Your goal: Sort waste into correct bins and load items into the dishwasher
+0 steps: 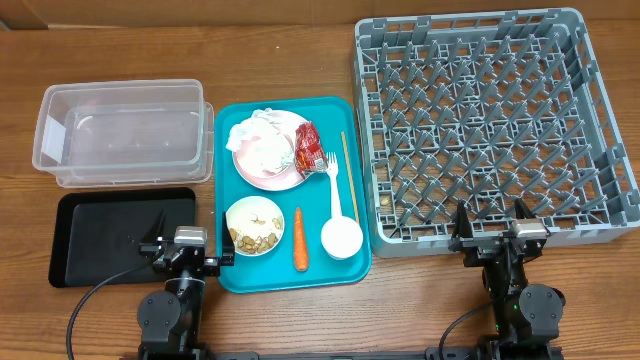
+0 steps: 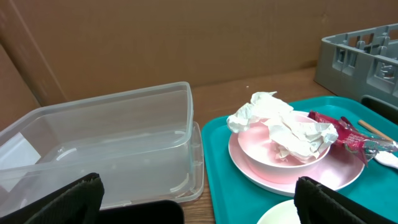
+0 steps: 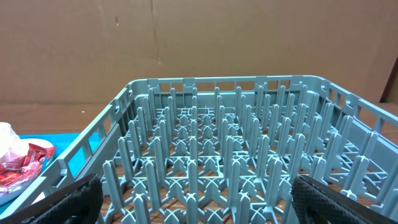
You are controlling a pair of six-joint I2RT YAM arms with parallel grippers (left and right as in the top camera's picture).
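On the teal tray [image 1: 280,276] a pink plate [image 1: 262,176] holds crumpled napkins [image 1: 256,131], with a red wrapper [image 1: 307,146] at its right edge. Beside them lie a white fork [image 1: 333,186] and a chopstick [image 1: 347,168]. A white bowl [image 1: 254,227] holds beige food bits, next to a carrot [image 1: 299,241] and a white cup [image 1: 341,238]. The grey dishwasher rack [image 1: 366,130] stands at the right. The clear tub [image 1: 120,135] and black tray [image 1: 110,235] lie at the left. My left gripper [image 1: 191,248] is open at the tray's near left corner. My right gripper [image 1: 493,232] is open at the rack's front wall.
In the left wrist view the tub [image 2: 106,143] and the napkins [image 2: 283,127] lie ahead of the fingers [image 2: 71,200]. The right wrist view looks over the rack's upright pegs [image 3: 230,149]. A brown cardboard wall stands behind the table.
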